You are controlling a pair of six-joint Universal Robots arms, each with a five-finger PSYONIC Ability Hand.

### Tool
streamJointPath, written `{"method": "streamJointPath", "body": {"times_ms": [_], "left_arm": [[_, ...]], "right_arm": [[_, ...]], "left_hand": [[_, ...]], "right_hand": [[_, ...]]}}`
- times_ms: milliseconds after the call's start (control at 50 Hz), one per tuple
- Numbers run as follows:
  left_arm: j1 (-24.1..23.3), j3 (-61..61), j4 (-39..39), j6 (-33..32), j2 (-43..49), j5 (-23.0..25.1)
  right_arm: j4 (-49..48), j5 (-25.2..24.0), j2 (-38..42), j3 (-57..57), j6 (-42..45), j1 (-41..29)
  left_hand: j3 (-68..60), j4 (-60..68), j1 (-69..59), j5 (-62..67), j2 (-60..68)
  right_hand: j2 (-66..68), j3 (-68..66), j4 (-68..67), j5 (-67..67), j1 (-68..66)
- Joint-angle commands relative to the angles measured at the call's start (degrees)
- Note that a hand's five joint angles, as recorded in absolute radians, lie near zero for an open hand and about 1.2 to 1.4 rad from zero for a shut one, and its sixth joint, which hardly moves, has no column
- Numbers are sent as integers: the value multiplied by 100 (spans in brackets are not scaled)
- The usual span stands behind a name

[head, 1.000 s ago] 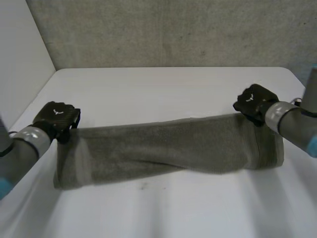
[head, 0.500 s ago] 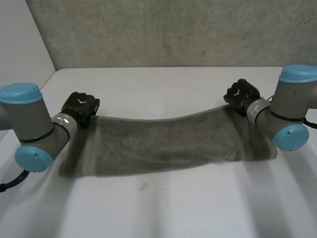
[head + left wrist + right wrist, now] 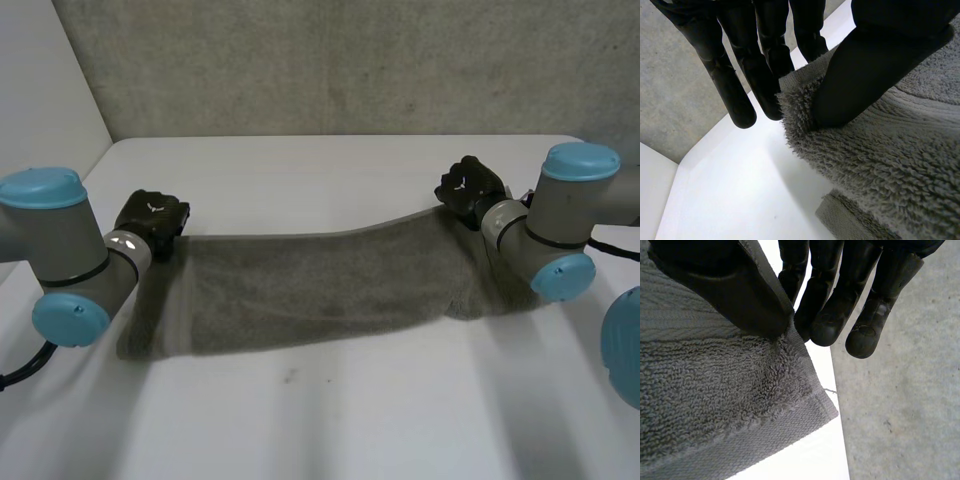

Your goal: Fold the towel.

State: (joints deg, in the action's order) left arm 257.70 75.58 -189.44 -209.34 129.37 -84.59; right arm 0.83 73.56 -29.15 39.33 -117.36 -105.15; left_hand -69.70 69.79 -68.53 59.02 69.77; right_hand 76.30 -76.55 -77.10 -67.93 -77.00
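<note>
Looped grey terry towel, hand-pinched corners

Dim, even light with faint shadows

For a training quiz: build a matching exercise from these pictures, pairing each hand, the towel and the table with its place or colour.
1. left hand
2. right hand
3. towel
4. table

A. white, beneath the towel
B. grey, stretched between both hands
C. pinches the towel's far corner, head view's right
D. pinches the towel's far corner, head view's left

Pairs: 1-D, 2-C, 3-B, 4-A
</note>
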Motion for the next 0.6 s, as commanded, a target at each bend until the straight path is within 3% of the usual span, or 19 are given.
{"method": "streamJointPath", "body": {"times_ms": [20, 40, 60, 80, 100, 240, 440, 600], "left_arm": [[0, 36, -5, -1, 18, 12], [0, 18, 4, -10, 27, 30], [0, 18, 4, -1, 9, 4], [0, 18, 4, -1, 9, 4], [0, 18, -5, -1, -25, -5], [-18, -43, -5, 16, -369, -5], [-141, 588, 13, 95, -1483, 12], [-290, 1563, -49, 244, -2143, 82]], "right_arm": [[-21, 71, 226, -250, 2, -147], [-21, 132, 226, -250, -15, -155], [-21, 185, 217, -259, -15, -155], [-21, 185, 217, -259, -15, -155], [-30, 264, 182, -268, -41, -155], [-12, 475, -328, -215, -481, -138], [242, 335, -2110, 898, -2553, 248], [1032, 45, -2885, 2156, -2661, 661]], "left_hand": [[-1030, 1021, -1147, 1098, 1023], [1082, -1092, 966, -1014, -1090], [4301, -4310, 4185, -4233, -4308], [4333, -4343, 4217, -4265, -4340], [5970, -5979, 5853, -5902, -5977], [5965, -5975, 5849, -5897, -5972], [5948, -5958, 5832, -5880, -5956], [5948, -5958, 5832, -5880, -5956]], "right_hand": [[-1306, 1331, 1386, 1468, 1376], [-5436, 5461, 5516, 5599, 5506], [-6630, 6655, 6710, 6793, 6700], [-6630, 6655, 6710, 6793, 6700], [-6630, 6655, 6710, 6793, 6700], [-6630, 6655, 6710, 6793, 6700], [-6630, 6655, 6710, 6793, 6700], [-6630, 6655, 6710, 6793, 6700]]}}
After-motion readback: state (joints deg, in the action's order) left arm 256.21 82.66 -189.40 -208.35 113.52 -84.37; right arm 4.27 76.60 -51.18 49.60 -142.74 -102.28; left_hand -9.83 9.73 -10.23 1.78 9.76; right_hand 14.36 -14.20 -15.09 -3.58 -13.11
